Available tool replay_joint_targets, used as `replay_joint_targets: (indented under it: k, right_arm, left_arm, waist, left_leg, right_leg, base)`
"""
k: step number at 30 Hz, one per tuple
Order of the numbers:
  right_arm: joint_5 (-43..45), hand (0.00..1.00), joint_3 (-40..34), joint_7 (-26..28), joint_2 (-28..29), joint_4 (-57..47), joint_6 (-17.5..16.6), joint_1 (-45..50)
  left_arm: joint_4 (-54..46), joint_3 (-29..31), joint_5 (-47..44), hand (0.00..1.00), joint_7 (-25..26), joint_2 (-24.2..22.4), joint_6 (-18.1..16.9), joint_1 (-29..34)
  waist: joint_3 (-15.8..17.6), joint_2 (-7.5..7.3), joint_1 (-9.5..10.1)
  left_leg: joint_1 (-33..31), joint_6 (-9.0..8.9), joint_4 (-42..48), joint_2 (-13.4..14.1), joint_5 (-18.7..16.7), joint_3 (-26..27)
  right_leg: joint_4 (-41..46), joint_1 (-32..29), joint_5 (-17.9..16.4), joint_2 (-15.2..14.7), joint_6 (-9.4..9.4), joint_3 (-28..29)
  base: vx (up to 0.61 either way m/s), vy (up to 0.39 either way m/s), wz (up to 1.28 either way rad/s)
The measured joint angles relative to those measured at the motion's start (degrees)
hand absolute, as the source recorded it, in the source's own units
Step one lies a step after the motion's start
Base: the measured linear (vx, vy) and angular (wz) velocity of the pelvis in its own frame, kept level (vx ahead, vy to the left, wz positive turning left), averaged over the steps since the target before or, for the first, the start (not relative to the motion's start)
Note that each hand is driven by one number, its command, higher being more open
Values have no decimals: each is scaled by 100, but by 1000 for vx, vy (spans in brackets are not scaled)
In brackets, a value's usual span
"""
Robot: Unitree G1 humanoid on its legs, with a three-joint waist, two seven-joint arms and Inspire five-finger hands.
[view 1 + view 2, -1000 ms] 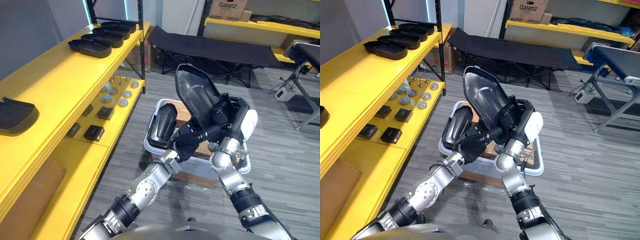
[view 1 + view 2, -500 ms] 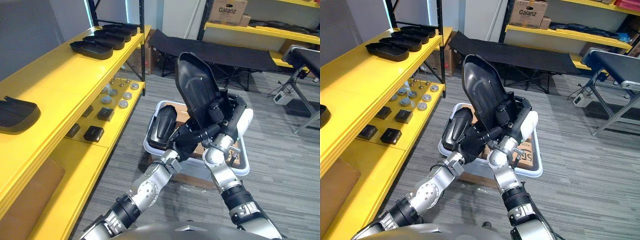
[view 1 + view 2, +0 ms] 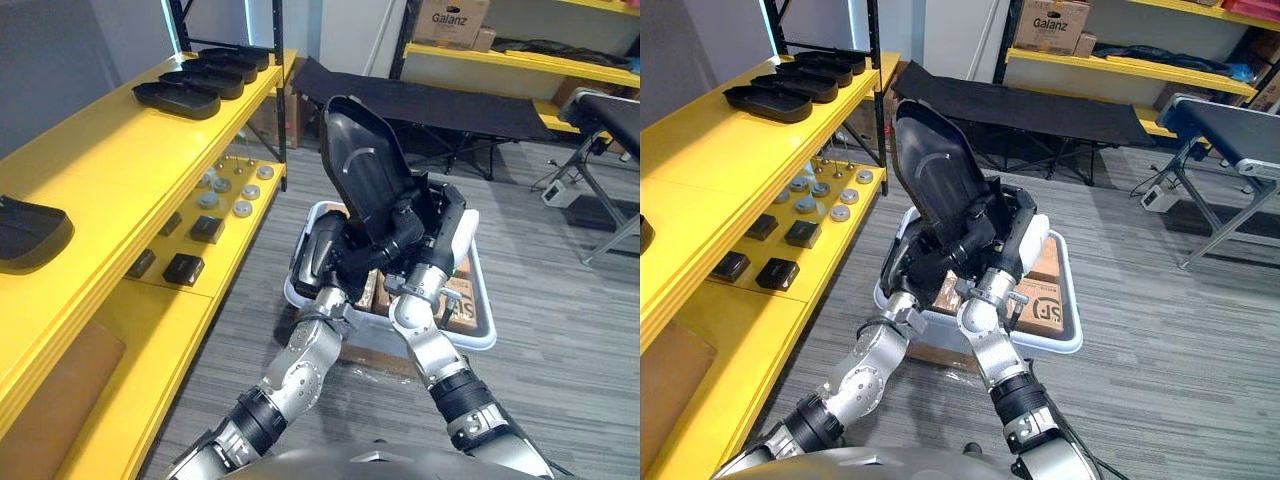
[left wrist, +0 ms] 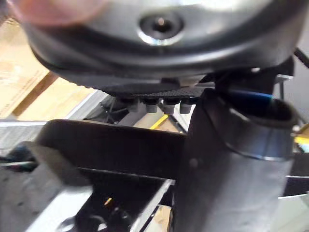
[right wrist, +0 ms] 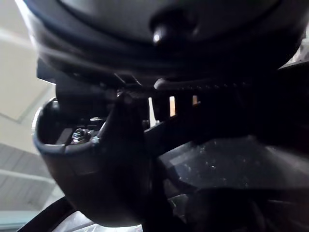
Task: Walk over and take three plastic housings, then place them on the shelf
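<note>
I hold a large black plastic housing (image 3: 365, 180) upright above a white bin (image 3: 480, 335). My left hand (image 3: 352, 265) is open at its lower left edge. My right hand (image 3: 432, 228), with a white thumb cover, clasps its lower right side. In the left wrist view the housing (image 4: 159, 43) lies against the thumb (image 4: 241, 159). In the right wrist view the housing (image 5: 169, 29) is pressed close over the hand (image 5: 96, 183). A second black housing (image 3: 320, 245) stands on end in the bin's left side. Several more housings (image 3: 200, 85) lie in a row on the far end of the yellow shelf (image 3: 130, 160).
One housing (image 3: 25, 230) lies at the shelf's near left end. The lower shelf board holds small black boxes (image 3: 185, 268) and round metal parts (image 3: 230, 190). A cardboard box (image 3: 455, 300) sits in the bin. A black cot (image 3: 450, 100) stands behind it.
My right hand has carried the held housing to the left, towards the yellow shelf, and it now stands over the bin's left half. The housing in the bin has stayed put.
</note>
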Motion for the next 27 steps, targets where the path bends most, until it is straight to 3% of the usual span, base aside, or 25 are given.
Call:
replay_joint_targets:
  k: [4,12,13,20,27]
  right_arm:
    - [-1,0,82,62,8,4,1,38]
    - [0,0,124,63,48,33,4,149]
    - [3,0,125,64,48,33,4,159]
    - [170,0,131,71,45,88,3,193]
    - [161,0,275,71,-53,89,-218,390]
  left_arm:
    - [27,153,-4,100,186,-1,-266,0]
    - [27,174,206,100,292,-10,-252,0]
    - [27,177,206,0,273,-9,-231,0]
    - [28,262,261,0,-212,-9,259,-1]
    - [421,465,575,0,-133,86,427,-33]
  waist:
    - [7,-69,4]
    - [14,-161,0]
    - [15,-163,0]
    - [14,-170,-1]
    - [10,-179,-21]
  left_leg:
    - [48,0,-1,-1,-1,-1]
    - [72,6,-2,-3,-31,-7]
    - [72,5,-3,-3,-31,-7]
    - [72,-7,-2,-3,-39,-1]
    - [76,-18,1,-2,-50,7]
  right_leg:
    - [0,49,-2,-3,0,-3]
    - [7,74,-36,-10,-26,-12]
    - [7,73,-35,-10,-27,-12]
    - [5,71,-27,-9,-24,-12]
    - [0,72,-21,-8,-18,-11]
  base:
    - [0,0,0]
    - [-13,0,0]
    - [0,0,0]
    - [0,0,0]
    - [0,0,0]
